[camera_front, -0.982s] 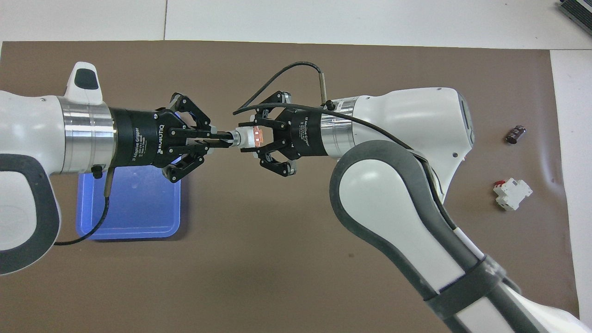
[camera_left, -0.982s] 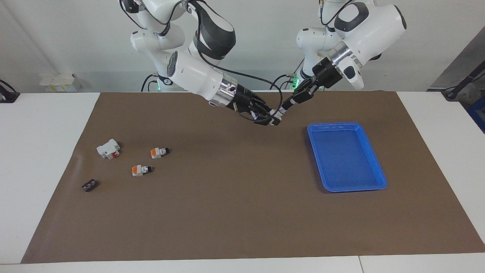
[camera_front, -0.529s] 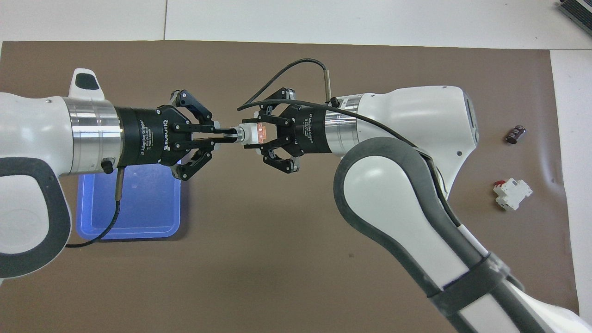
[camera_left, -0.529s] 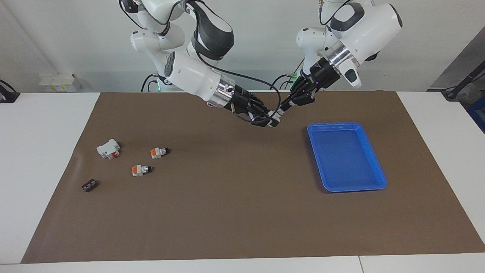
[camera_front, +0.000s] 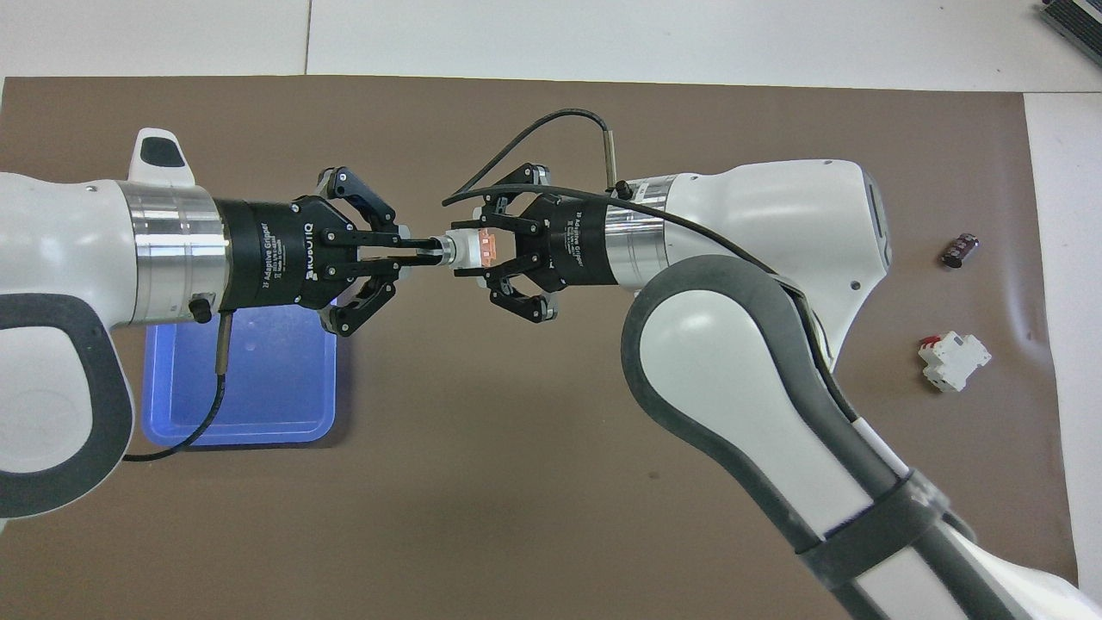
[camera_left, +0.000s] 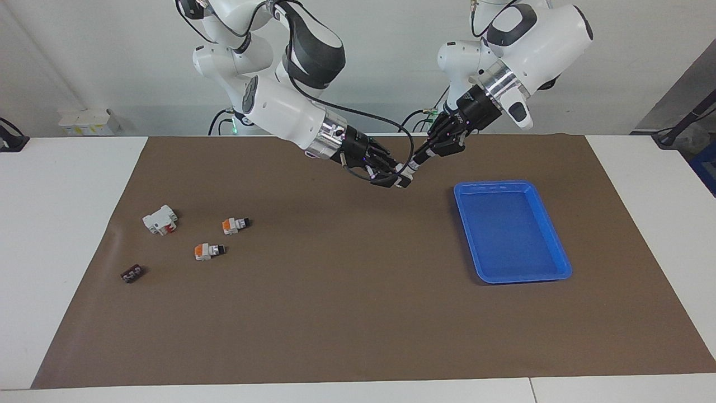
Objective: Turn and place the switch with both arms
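Both arms meet in the air over the brown mat (camera_left: 358,313), somewhat toward its side away from the robots and about midway between the two ends; the right gripper (camera_front: 472,251) (camera_left: 395,179) comes in from the right arm's end and pinches the switch (camera_front: 469,250) (camera_left: 404,178) by its orange and white body, its fingers (camera_front: 508,226) closed against the body's sides; the left gripper (camera_front: 422,252) (camera_left: 418,160) comes in from the left arm's end and has its two fingers (camera_front: 392,243) pressed nearly together on the black-and-silver knob tip of the same switch; so the switch hangs tilted between the two grippers, knob toward the left arm, orange end toward the right arm, clear of the mat.

A blue tray (camera_left: 551,235) (camera_front: 258,430) lies on the mat toward the left arm's end, a little nearer to the robots than the held switch; in the overhead view the left gripper's wrist covers part of it.

Toward the right arm's end lie two more switches apart from each other, one (camera_left: 235,225) nearer to the robots than the other (camera_left: 208,251); beside them, closer to that end, sits a white block with a red part (camera_left: 160,220) (camera_front: 953,361); a tiny black piece (camera_left: 132,273) (camera_front: 960,250) lies farther from the robots than the block, well apart from it.
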You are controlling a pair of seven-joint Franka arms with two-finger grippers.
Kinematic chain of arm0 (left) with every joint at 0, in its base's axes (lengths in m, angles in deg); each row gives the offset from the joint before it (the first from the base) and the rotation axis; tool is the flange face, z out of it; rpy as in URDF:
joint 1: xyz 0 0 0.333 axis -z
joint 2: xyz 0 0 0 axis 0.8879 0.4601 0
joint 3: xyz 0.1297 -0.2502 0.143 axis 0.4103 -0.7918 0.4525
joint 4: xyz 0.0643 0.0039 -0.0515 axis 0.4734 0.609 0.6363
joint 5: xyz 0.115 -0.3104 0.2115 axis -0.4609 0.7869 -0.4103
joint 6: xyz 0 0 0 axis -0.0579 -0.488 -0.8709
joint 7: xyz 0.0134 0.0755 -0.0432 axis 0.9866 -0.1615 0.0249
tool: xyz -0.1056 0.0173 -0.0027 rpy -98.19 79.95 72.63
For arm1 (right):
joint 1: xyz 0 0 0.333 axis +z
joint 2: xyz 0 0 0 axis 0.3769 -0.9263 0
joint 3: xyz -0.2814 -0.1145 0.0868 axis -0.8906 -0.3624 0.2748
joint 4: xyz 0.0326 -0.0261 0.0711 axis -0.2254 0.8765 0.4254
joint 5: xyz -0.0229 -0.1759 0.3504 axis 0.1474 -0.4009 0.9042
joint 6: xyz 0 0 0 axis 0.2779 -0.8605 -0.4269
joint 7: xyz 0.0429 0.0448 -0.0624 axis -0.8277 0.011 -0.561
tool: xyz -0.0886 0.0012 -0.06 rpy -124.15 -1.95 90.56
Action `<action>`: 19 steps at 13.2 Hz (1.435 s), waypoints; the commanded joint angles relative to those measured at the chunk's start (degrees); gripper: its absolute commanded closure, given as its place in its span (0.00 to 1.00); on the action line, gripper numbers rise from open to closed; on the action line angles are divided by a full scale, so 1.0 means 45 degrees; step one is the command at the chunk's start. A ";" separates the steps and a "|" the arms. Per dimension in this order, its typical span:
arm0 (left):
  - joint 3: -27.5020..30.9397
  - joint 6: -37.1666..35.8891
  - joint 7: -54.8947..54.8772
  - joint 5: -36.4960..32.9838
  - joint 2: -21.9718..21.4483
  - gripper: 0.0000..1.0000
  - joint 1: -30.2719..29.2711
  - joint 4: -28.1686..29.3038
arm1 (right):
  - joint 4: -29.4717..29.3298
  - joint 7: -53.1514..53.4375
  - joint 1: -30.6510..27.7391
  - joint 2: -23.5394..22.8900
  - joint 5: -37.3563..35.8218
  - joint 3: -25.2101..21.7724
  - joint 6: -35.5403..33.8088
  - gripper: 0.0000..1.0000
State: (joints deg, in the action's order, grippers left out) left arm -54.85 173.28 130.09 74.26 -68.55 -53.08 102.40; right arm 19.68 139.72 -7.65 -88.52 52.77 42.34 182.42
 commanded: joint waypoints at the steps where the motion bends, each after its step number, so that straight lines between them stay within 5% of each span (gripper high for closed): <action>1: -0.0253 -0.0167 0.0197 0.0476 -0.0505 1.00 0.0422 0.0251 | -0.0132 0.0135 -0.0171 0.0090 -0.0063 0.0099 0.0530 0.00; 6: -0.0176 -0.0226 -0.0894 0.0321 -0.0661 1.00 0.0051 0.0757 | 0.0434 0.0077 -0.0680 0.1008 -0.1290 0.0080 0.0452 0.00; 11: -0.0156 -0.1331 -0.5315 -0.2742 -0.1460 1.00 -0.0982 0.2337 | 0.0493 -0.0642 -0.1401 0.1555 -0.3162 0.0080 0.0064 0.00; 15: -0.0156 -0.2861 -1.0711 -0.5689 -0.1911 1.00 -0.2076 0.3802 | 0.0473 -0.2887 -0.2262 0.1926 -0.6792 0.0080 -0.1030 0.00; 19: -0.0156 -0.3447 -1.5768 -0.8343 -0.1659 1.00 -0.3190 0.4450 | 0.0473 -0.5480 -0.2360 0.2278 -1.1695 0.0080 -0.3780 0.00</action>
State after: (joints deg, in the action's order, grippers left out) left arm -55.15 159.40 67.85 41.94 -75.01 -65.35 120.62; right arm 20.05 121.76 -17.48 -80.36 6.80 42.27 169.27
